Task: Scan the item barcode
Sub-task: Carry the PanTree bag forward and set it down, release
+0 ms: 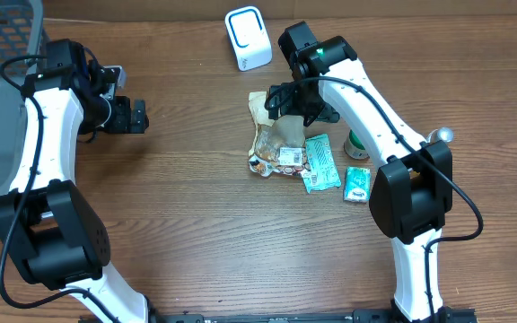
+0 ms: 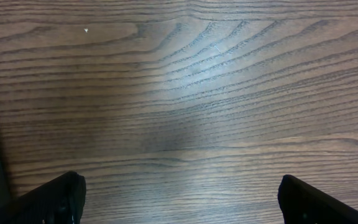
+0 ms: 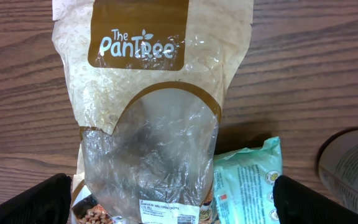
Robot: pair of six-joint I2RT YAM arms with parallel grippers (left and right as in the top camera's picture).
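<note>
The right jaws stand released, spread wide, with the PanTree pouch (image 3: 154, 106) lying flat on the tabletop (image 2: 179, 93) below and between their two fingertips (image 3: 36, 199). Neither tip touches it. The pouch's clear window and a small printed label face up near the jaws' base. Just beside the pouch, toward the right fingertip, lies a green packet (image 3: 247, 180). A round jar (image 3: 350, 162) sits past that tip. A white scanner (image 1: 248, 38) stands near the right jaws, apart from the pouch. The left jaws are also released, wide apart over the wood, well apart from the pouch.
</note>
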